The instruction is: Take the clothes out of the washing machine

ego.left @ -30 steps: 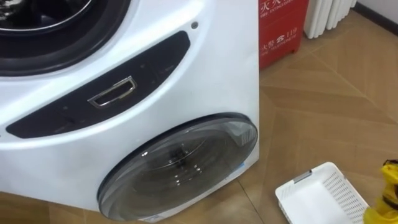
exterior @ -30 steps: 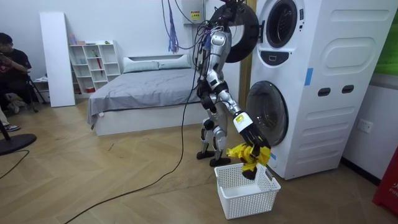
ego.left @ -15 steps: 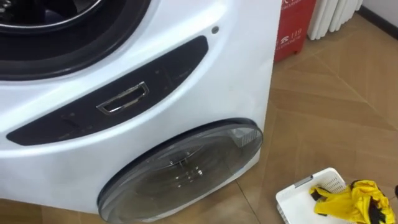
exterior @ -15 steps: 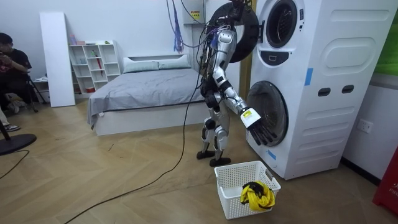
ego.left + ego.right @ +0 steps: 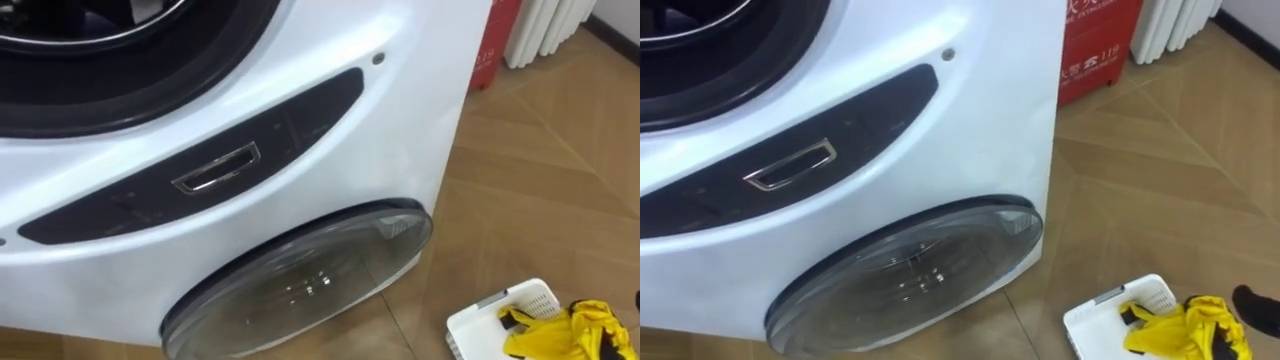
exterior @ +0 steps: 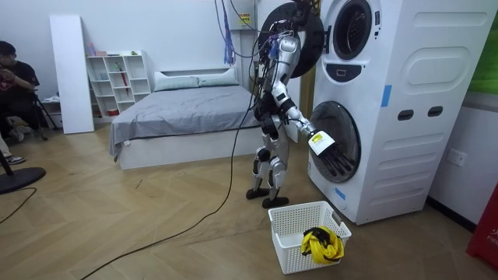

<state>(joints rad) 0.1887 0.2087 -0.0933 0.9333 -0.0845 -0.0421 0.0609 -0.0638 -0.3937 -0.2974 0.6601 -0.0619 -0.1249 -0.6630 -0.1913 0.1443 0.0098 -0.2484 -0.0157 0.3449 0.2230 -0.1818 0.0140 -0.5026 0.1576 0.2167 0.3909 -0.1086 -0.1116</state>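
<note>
The crumpled yellow garment (image 6: 321, 243) lay inside the white slatted plastic laundry basket (image 6: 289, 247), heaped toward the basket's wall on the room view's right, with a fold draped close to the rim. The basket stood on the herringbone wooden floor (image 6: 156, 225), just off the front lower corner of the tall white stacked washing machine (image 6: 405, 101). Above it, well clear of the basket, hung the robot's right hand (image 6: 333, 162), its fingers straight and slack, pointing down and holding nothing. The hand hung in front of the machine's round lower glass door (image 5: 300, 280), which was shut. The robot stood upright by the machine's front. Higher up ran a dark curved control panel (image 5: 190, 180) with a chrome handle (image 5: 215, 170). Beyond the machine's side stood a red cabinet (image 5: 1100, 40) and a white radiator (image 5: 1165, 25). Behind the robot were a grey-covered bed (image 6: 179, 109) and a white shelf unit (image 6: 117, 78), and a person (image 6: 15, 78) sat at the room view's left edge.
</note>
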